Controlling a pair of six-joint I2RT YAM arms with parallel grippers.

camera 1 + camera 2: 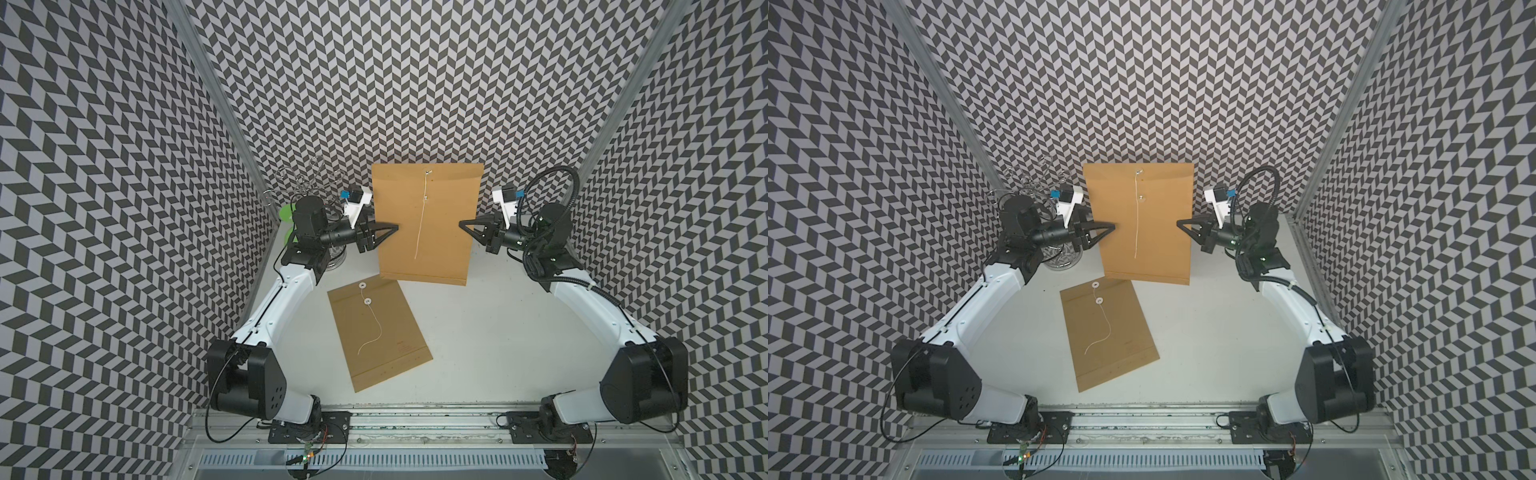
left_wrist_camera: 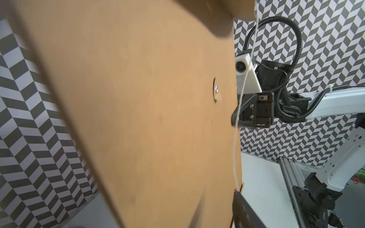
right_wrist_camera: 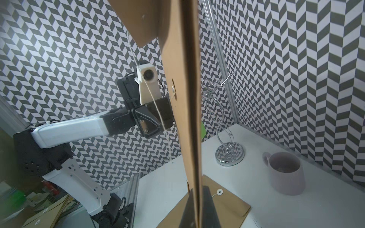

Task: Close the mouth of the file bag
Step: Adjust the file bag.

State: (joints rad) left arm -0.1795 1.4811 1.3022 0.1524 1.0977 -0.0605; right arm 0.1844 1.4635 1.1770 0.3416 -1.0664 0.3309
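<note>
The brown file bag (image 1: 440, 241) (image 1: 1158, 249) hangs upright above the table between both arms. Its top flap (image 3: 142, 19) stands a little off the body. A white string (image 1: 420, 224) dangles loose from the flap's button past the lower button (image 2: 78, 91), wound on nothing. My right gripper (image 1: 463, 224) (image 3: 198, 209) is shut on the bag's right edge, a finger on each face. My left gripper (image 1: 392, 228) is at the left edge. One of its fingers (image 2: 245, 211) shows in front, set well off to one side; the other is hidden behind the bag.
A second file bag (image 1: 380, 332) lies flat on the white table (image 1: 498, 332) below the held one, string loose. At the back left stands a chrome wire stand (image 3: 230, 154), and behind the held bag a pale mug (image 3: 285, 173). A metal rail (image 1: 415, 419) runs along the front edge.
</note>
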